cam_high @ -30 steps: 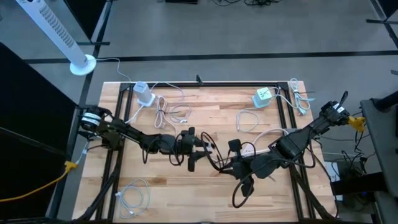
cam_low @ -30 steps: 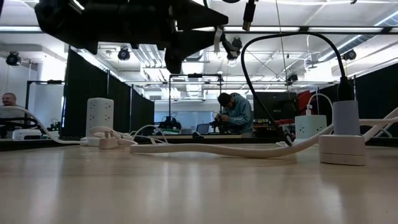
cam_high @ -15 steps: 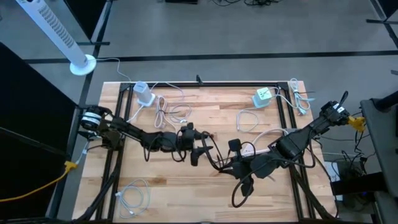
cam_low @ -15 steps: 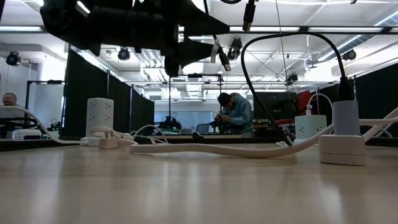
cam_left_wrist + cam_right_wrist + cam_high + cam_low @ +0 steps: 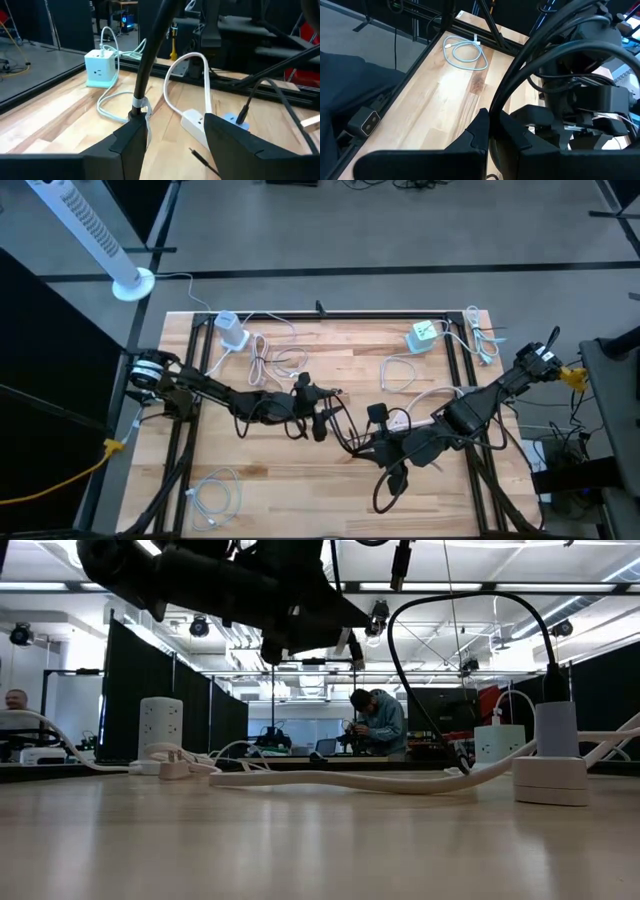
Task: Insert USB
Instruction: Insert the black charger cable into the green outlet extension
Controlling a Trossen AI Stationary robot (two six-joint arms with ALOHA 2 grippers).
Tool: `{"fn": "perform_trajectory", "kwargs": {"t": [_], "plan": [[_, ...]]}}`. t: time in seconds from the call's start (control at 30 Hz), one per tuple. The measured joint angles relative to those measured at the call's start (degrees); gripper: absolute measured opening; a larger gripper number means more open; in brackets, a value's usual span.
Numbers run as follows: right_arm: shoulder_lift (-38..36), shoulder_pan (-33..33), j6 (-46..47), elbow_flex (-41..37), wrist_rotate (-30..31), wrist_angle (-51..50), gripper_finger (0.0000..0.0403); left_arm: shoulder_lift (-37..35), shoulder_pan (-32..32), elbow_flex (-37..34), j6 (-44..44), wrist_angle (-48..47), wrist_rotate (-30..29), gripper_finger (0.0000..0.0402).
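Observation:
A black cable (image 5: 343,423) arcs between my two grippers above the table's middle. It rises from a black plug (image 5: 555,688) on a white power strip (image 5: 405,420). My right gripper (image 5: 492,131) is shut on this cable, just right of the table's centre (image 5: 362,446). My left gripper (image 5: 175,131) hovers beside it (image 5: 320,418), fingers apart. A stretch of the cable with a pale band (image 5: 140,105) runs down past one of its fingers. The same banded piece juts from the left gripper in the low view (image 5: 355,647). My left gripper is open; the banded stretch of cable (image 5: 139,111) lies along the inner edge of one finger (image 5: 131,142), and I cannot tell whether they touch. My right gripper pinches the black cable (image 5: 496,102) between its two fingers, which lie across it. The cable is lifted clear and curves away beyond the fingertips.
A white charger cube (image 5: 232,330) and loose white cords (image 5: 275,360) lie far left, a pale green cube (image 5: 422,335) with cords far right, and a coiled cord (image 5: 215,495) near left. People show in the room behind (image 5: 380,720).
My left gripper has moved a little toward the table's far side, farther from the right gripper, and has turned about. The banded cable piece at its tip has sunk and tipped over in the low view. The right arm has kept still.

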Motion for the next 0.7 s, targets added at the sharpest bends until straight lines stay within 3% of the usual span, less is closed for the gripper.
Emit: {"fn": "perform_trajectory", "kwargs": {"t": [0.37, 0.53, 0.7], "plan": [[-0.02, 0.0, -0.69, 0.0, -0.02, -0.36, 0.0005, -1.26, -2.66, 0.0, 8.66, -2.61, -4.35, 0.0149], [-0.02, 0.0, -0.79, 0.0, -0.02, -0.37, 0.0005, -1.81, -4.34, 0.0, 7.48, -7.15, -11.01, 0.0139], [-0.02, 0.0, -0.55, 0.0, -0.02, -0.37, 0.0005, -2.3, -4.92, 0.0, 3.42, -7.61, -12.43, 0.0132]]}}
